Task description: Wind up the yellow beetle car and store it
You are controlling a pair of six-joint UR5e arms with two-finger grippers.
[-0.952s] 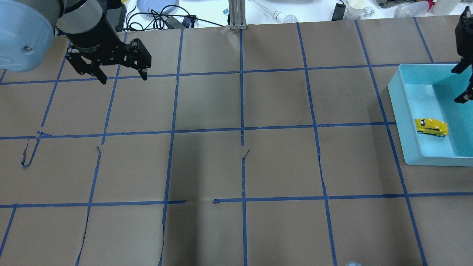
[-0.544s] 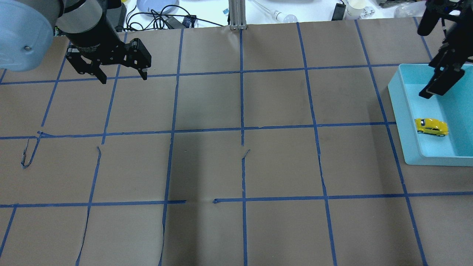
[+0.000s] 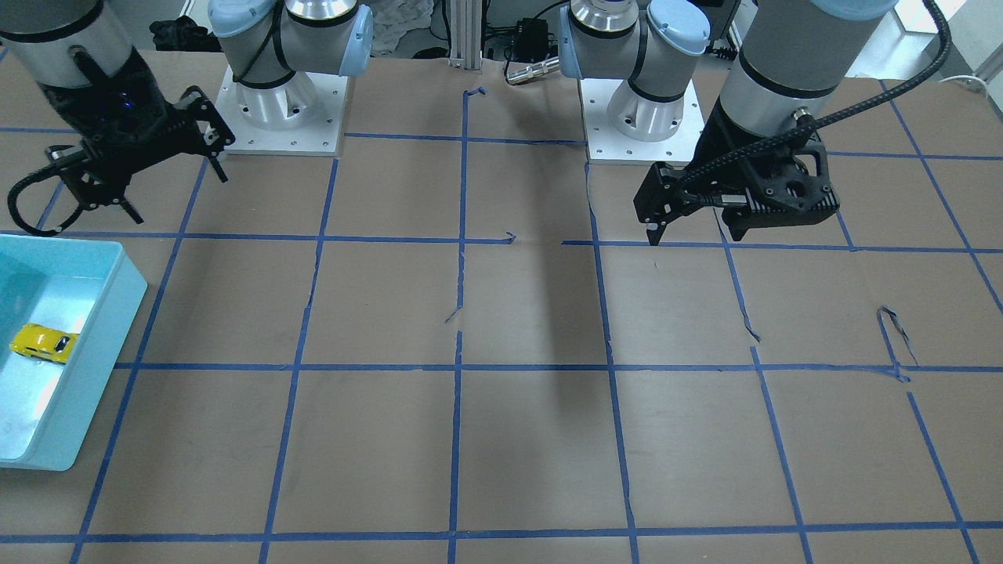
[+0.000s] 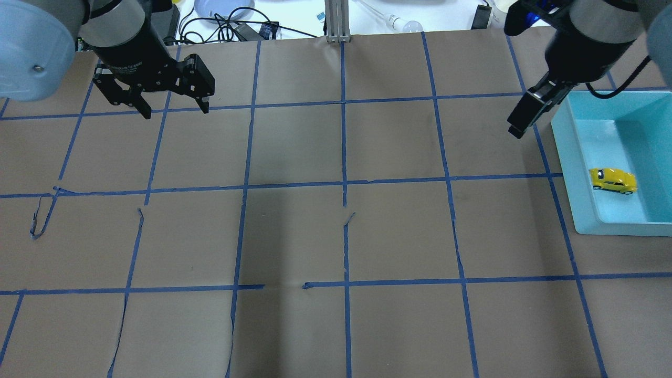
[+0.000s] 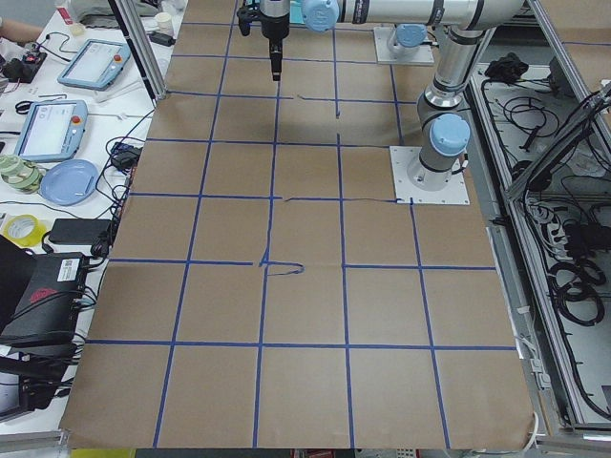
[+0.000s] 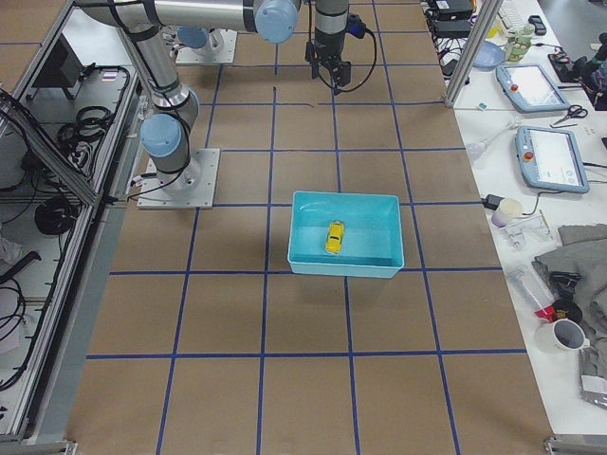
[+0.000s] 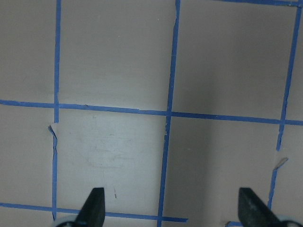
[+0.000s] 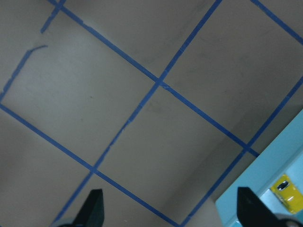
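Note:
The yellow beetle car (image 4: 613,180) lies on the floor of a light-blue bin (image 4: 564,152) at the table's right side. No gripper touches it. It also shows in the front view (image 3: 43,344), the right side view (image 6: 335,237) and the right wrist view (image 8: 288,193). My right gripper (image 3: 179,196) is open and empty. It hangs over the table just outside the bin's (image 3: 102,368) far inner corner. My left gripper (image 4: 176,112) is open and empty over the far left of the table. Its fingertips (image 7: 94,203) show wide apart over bare paper.
The table is brown paper with a blue tape grid, torn in places. An aluminium post (image 4: 336,21), cables and a blue plate (image 4: 223,8) lie beyond the far edge. The two arm bases (image 3: 282,110) stand at the robot's side.
My right gripper has moved from above the bin's far part out over the table to the left of the bin. The car and the left arm have not moved.

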